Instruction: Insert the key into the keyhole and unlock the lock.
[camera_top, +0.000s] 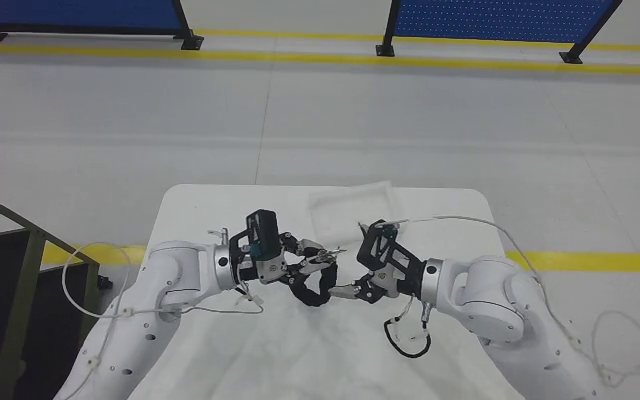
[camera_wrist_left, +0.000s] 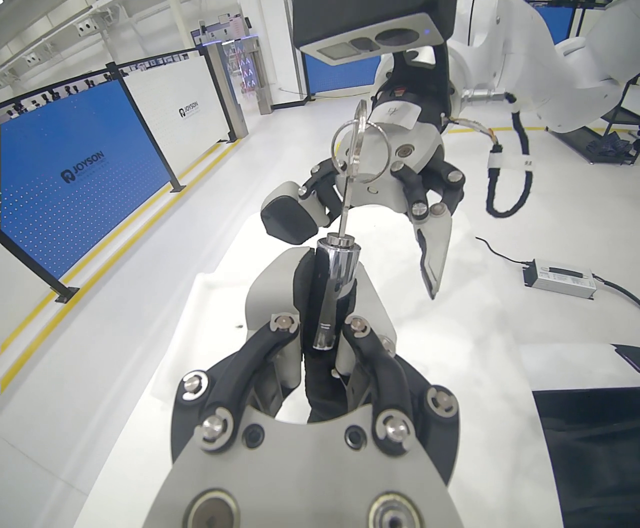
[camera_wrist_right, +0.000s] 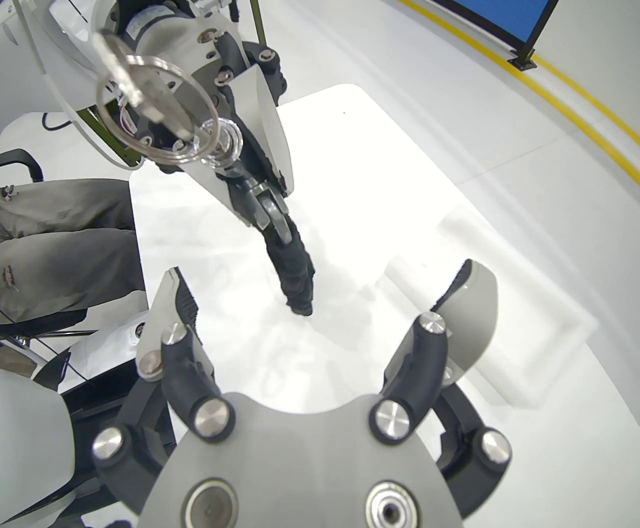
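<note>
Left gripper (camera_wrist_left: 326, 287) clamps lock (camera_wrist_left: 336, 265), key (camera_wrist_left: 351, 160) seemingly seated; right gripper (camera_wrist_right: 320, 277) wide open.

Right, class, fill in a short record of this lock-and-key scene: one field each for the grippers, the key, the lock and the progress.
Left gripper: shut on the lock, holding it over the table
Lock: chrome cylinder, with a black cable trailing from it
Key: blade seated in the lock's end; a ring is threaded through its head
Right gripper: open, facing the key, not touching it
Progress: key inserted; whether the lock is unlocked cannot be told
</note>
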